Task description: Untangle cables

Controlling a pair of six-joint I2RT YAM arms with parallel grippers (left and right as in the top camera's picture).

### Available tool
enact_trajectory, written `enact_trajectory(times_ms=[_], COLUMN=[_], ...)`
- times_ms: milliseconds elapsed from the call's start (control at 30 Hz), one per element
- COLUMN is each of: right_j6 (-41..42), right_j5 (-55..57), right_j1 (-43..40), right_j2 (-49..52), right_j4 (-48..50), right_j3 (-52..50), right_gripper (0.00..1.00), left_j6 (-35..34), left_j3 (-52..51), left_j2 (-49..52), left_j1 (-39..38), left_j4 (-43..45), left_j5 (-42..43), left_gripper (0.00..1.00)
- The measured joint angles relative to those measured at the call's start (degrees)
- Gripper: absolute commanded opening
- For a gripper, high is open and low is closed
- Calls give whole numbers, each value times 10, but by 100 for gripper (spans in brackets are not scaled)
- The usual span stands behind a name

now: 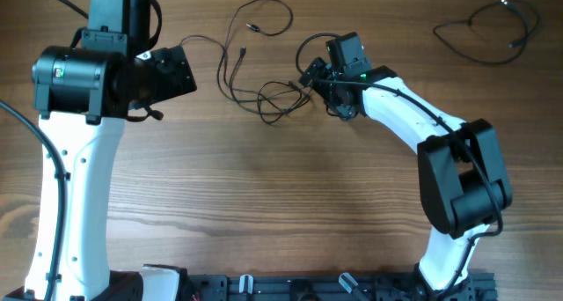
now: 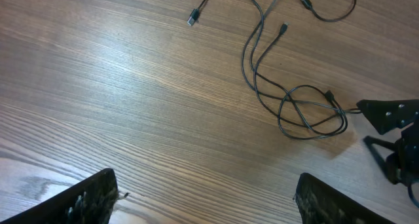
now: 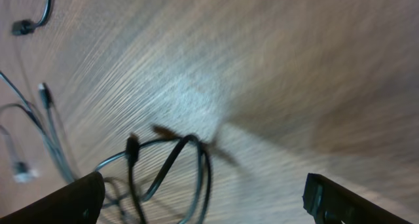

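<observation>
The wooden bench is seen bare across its near half and middle, so ample room is left for strands to be drawn out toward the near side. No bench edge is shown close to the tangle.

The left arm is stood at the left. The right arm is reached in from the right toward the far middle. The left hand is held above the bench, left of the tangle, its fingers spread wide with nothing between them. The right hand is likewise spread wide, hung just over the tangle's right-hand loops, and nothing is clamped.

The cables are found at the far middle, between the two hands, with crossed loops at the right and free ends fanned out to the left and far side. A lone cable is laid well apart at the far right.

The strands are judged light, limp and apt to drag their neighbours when pulled. A hold is best taken close behind a plug, where the strand is free, and the strand eased out slowly so that no knot is tightened.
</observation>
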Motion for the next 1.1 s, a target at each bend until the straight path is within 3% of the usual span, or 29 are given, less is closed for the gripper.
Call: enact_trajectory(times_ms=[100,133,167,267,300,400,433,567,633,733,800,900,1033,1067,1100], right_j6=[182,235,285,379,391,420,423,425,424,398,310,138,57,35,-8], right_j5=[-73,-91,-101,-96,-90,-55,-43,-27,-28,-45,-75,-190,-337,-363,-384], right_j1=[0,0,0,0,0,0,0,0,0,0,0,-3,-10,-12,-12], right_j2=[3,3,3,3,3,3,3,30,55,76,77,74,23,2,-32], right_j4=[19,19,19,28,35,58,62,66,71,109,207,489,877,934,930], right_j3=[0,0,0,0,0,0,0,0,0,0,-8,-8,-8,-8,-7], right_gripper=[96,59,55,68,58,54,41,40,4,4,4,4,4,4,4], left_j6=[0,0,0,0,0,0,0,0,0,0,0,0,0,0,0], left_j3=[0,0,0,0,0,0,0,0,0,0,0,0,0,-1,-1], left_j2=[0,0,0,0,0,0,0,0,0,0,0,0,0,0,0], left_j1=[0,0,0,0,0,0,0,0,0,0,0,0,0,0,0], left_j4=[-1,-2,-4,-4,-4,-5,-5,-8,-9,-11,-13,-13,-8,-1,10], left_j5=[1,2,2,3,3,4,4,4,4,4,4,4,4,5,5], left_gripper=[88,88,88,88,88,88,88,88,88,88,88,88,94,94,94])
